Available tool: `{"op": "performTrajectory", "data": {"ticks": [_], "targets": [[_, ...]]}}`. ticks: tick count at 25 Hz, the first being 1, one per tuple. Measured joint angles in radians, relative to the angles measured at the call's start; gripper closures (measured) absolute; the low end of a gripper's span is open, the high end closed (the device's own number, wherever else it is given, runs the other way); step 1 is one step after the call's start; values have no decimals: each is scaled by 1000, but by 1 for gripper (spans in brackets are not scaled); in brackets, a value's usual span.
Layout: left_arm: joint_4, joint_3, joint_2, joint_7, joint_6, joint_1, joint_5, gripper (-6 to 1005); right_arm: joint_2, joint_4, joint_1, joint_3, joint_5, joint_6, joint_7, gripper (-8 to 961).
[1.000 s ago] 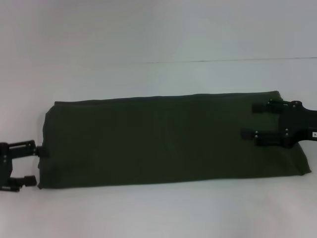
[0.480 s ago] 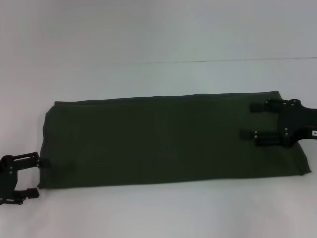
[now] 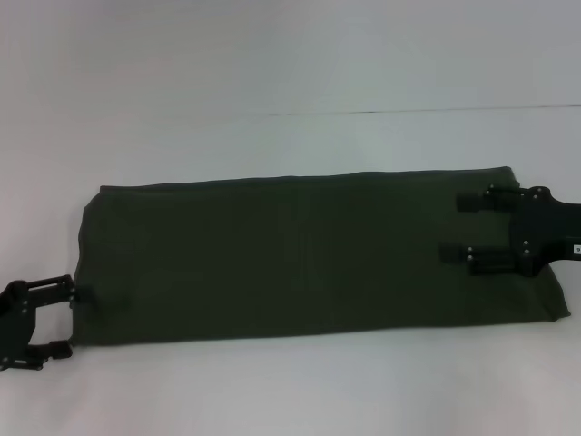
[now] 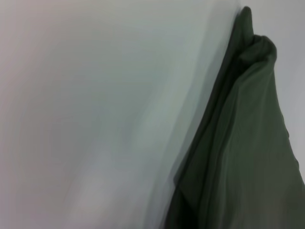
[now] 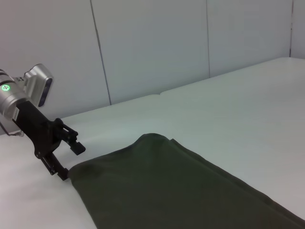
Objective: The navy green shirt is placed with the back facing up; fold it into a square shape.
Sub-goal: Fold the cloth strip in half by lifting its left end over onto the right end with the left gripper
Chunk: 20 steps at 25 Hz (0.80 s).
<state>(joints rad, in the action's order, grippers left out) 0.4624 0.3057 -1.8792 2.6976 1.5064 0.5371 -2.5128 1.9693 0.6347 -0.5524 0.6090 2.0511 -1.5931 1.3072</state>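
navy green shirt [image 3: 309, 259] folded long, left end effector [image 3: 62, 320] open at corner

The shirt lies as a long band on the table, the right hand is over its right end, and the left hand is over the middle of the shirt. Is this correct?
Not quite. The left hand is not over the middle; the head view shows it at the near left corner of the shirt, mostly on the table. The rest is correct: the shirt lies as a long band, and the right hand is over its right end.

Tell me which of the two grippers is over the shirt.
The right gripper: its open fingers lie over the navy green shirt at the shirt's right end. The left gripper sits off the cloth, at its left edge.
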Motion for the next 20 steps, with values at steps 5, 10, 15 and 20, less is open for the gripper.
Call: {"op": "performTrajectory", "data": {"ticks": [5,10,15,20], "targets": [[-3,0,-7,4,-17,16,0,62,1,0,4,0,0,-1,-6,42],[-33,6,-8,6,-40,37,0,63,3,0,6,0,0,-1,-8,41],[-38,13,-8,8,-59,45,0,63,3,0,8,-2,-2,-1,-9,41],[-48,13,-8,10,-82,52,0,62,2,0,8,-6,-2,-1,-9,42]]}}
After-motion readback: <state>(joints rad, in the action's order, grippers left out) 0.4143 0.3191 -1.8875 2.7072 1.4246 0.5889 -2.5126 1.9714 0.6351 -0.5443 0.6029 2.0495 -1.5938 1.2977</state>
